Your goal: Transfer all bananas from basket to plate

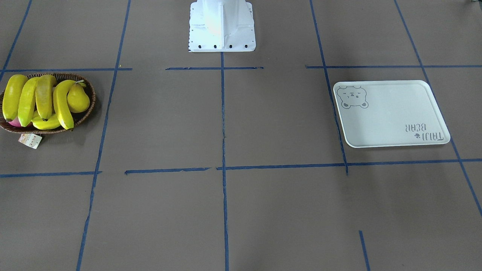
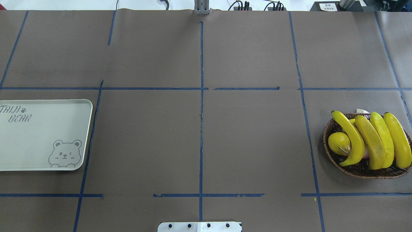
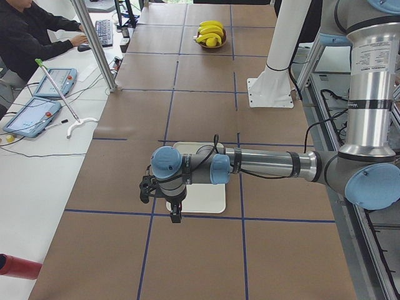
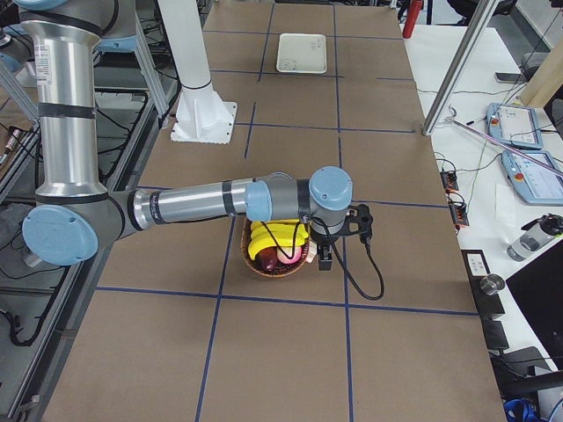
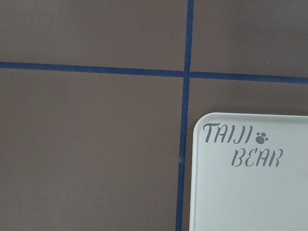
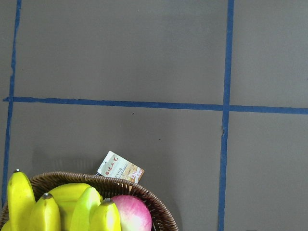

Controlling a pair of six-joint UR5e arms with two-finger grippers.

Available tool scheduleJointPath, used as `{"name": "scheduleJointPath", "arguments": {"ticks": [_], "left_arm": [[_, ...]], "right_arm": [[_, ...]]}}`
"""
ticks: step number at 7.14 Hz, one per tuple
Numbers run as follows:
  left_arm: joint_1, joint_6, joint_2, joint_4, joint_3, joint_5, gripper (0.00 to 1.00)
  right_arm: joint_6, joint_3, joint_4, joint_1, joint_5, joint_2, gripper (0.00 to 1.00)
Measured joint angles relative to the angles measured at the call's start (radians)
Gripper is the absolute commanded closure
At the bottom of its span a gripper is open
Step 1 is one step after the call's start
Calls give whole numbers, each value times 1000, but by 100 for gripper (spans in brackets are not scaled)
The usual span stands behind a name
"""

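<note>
Several yellow bananas (image 1: 37,99) lie side by side in a brown wicker basket (image 1: 90,109), also in the overhead view (image 2: 373,141) and the right wrist view (image 6: 48,214). The off-white plate (image 1: 391,113) with the bear drawing lies bare at the other end of the table, also in the overhead view (image 2: 38,138) and the left wrist view (image 5: 250,192). My left gripper (image 3: 175,211) hangs above the plate's outer end. My right gripper (image 4: 325,255) hangs above the basket's outer side. Both show only in the side views, so I cannot tell whether they are open or shut.
A yellow pear (image 1: 78,98) and a pink fruit (image 6: 132,214) share the basket, and a paper tag (image 1: 30,140) hangs from its rim. The white robot base (image 1: 222,26) stands mid-table at the robot's edge. Blue tape lines cross the brown table. An operator (image 3: 25,34) sits beside it.
</note>
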Motion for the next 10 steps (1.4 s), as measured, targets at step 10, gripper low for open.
{"name": "scheduleJointPath", "arguments": {"ticks": [10], "left_arm": [[-1, 0, 0, 0, -2, -1, 0]], "right_arm": [[545, 254, 551, -393, -204, -388, 1]]}}
